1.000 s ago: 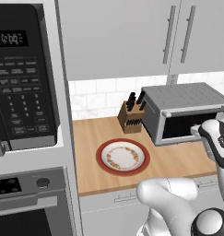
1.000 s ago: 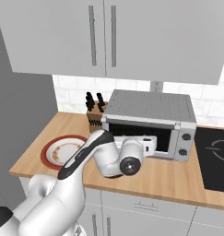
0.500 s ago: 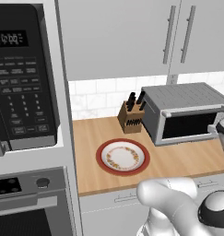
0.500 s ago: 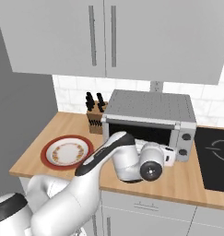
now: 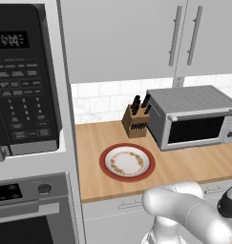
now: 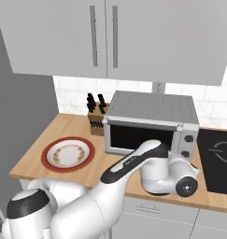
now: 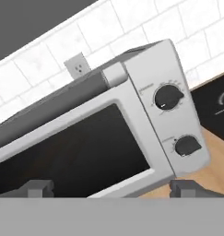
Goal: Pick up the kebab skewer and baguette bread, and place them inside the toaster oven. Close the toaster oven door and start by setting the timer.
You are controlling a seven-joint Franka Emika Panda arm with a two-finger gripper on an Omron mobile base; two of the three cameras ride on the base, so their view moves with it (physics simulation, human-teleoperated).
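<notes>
Wooden counter (image 5: 194,164) ran under white cabinets and a tiled wall, and the white arm reached across it toward the toaster oven (image 6: 152,122). Nearest, in the hand view, the hand (image 7: 111,188) stood with its two dark tips spread as wide as they go and nothing between them. Just beyond them lay the toaster oven door (image 7: 81,159), its dark glass shut in its silver frame, its long axis running across the view at a tilt because the hand was rolled. Up and to the right of the hand sat the upper knob (image 7: 168,97) and the lower knob (image 7: 187,145); the coming move, I judged, turned on that sideways offset toward the knobs, since the door already looked closed.

The hand view gave the knobs clearly; the right base view had the arm's bulk across the oven's lower front. Farther left, the base views showed the red-rimmed plate (image 5: 127,162) bare, with no skewer or baguette on it, and the knife block (image 5: 136,120) behind it.
</notes>
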